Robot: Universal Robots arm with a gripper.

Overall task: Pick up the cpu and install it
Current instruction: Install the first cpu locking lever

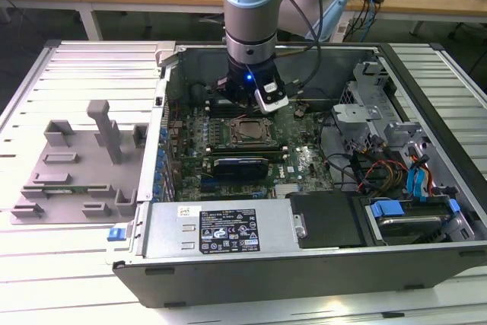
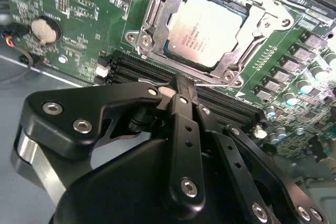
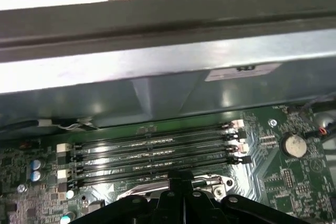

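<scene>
The cpu (image 2: 206,29) is a flat square chip with a silvery top. It lies inside the dark metal-framed socket (image 2: 149,27) of the green motherboard (image 2: 79,3). In the exterior view the cpu (image 1: 248,132) sits in the middle of the board, inside the open computer case. My gripper (image 2: 181,83) hangs just above the board, beside the socket and over the black memory slots (image 3: 152,153). Its fingers are shut together with nothing between them. The gripper (image 1: 245,104) stands just behind the socket in the exterior view.
The case wall (image 3: 168,77) rises close behind the memory slots. A grey plastic holder block (image 1: 76,165) lies on the slatted table at the exterior view's left. Drive bays and cables (image 1: 403,203) fill the case's right side. A coin battery (image 2: 43,30) sits on the board.
</scene>
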